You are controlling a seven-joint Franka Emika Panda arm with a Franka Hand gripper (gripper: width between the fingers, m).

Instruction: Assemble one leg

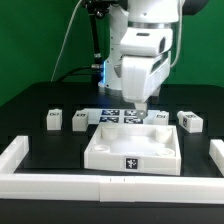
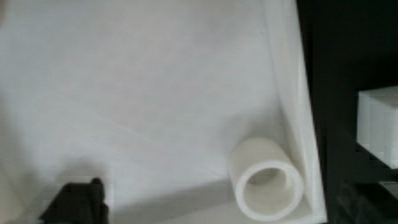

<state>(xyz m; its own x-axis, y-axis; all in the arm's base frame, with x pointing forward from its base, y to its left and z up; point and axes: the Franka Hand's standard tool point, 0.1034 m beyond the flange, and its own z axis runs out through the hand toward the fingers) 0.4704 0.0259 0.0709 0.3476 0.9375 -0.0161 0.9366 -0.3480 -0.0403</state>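
Observation:
Small white legs with square markers stand on the black table behind the panel: two on the exterior view's left (image 1: 53, 120) (image 1: 80, 121) and two on its right (image 1: 190, 121). The large white square panel (image 1: 132, 150) lies in the middle. My gripper (image 1: 142, 108) hangs low over the panel's back right corner, open and empty. In the wrist view the gripper (image 2: 222, 205) is over the panel's inner floor (image 2: 143, 100), beside a round corner socket (image 2: 270, 180). Two dark fingers show. A leg (image 2: 379, 120) sits just outside the panel wall.
The marker board (image 1: 112, 115) lies behind the panel, partly under the arm. A low white frame (image 1: 20, 152) borders the work area at the front and both sides. One small white part (image 1: 160, 116) sits close to the gripper.

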